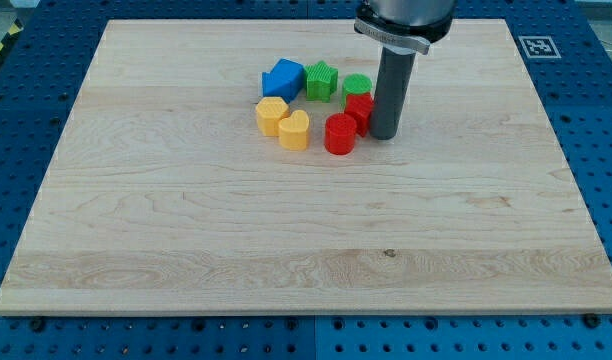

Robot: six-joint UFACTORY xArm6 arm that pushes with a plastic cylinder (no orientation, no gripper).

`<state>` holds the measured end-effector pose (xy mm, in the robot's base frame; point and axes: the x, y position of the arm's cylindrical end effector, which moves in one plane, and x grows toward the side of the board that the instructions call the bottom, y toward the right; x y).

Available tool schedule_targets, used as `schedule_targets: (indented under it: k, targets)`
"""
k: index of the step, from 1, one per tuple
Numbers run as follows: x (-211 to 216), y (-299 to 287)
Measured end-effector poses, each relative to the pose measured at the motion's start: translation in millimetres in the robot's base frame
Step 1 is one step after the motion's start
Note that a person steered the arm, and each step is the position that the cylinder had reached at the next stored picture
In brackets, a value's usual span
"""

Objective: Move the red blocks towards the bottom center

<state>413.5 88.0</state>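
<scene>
Two red blocks sit near the board's upper middle. A round red block [339, 134] lies lower left, and a second red block [360, 109] of unclear shape is just above and right of it. My tip [383, 136] stands right beside the second red block on its right, touching or nearly touching it. The rod partly hides that block's right side.
A green round block [357, 86] and a green star-like block [322, 80] sit above the red ones. A blue block [282, 78] lies left of them. Two yellow blocks [272, 115] [295, 130] lie below the blue one. The wooden board [186, 220] ends at blue pegboard.
</scene>
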Motion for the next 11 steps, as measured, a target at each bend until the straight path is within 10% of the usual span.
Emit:
schedule_targets:
  k: [11]
  targets:
    - [-30.0,17.5]
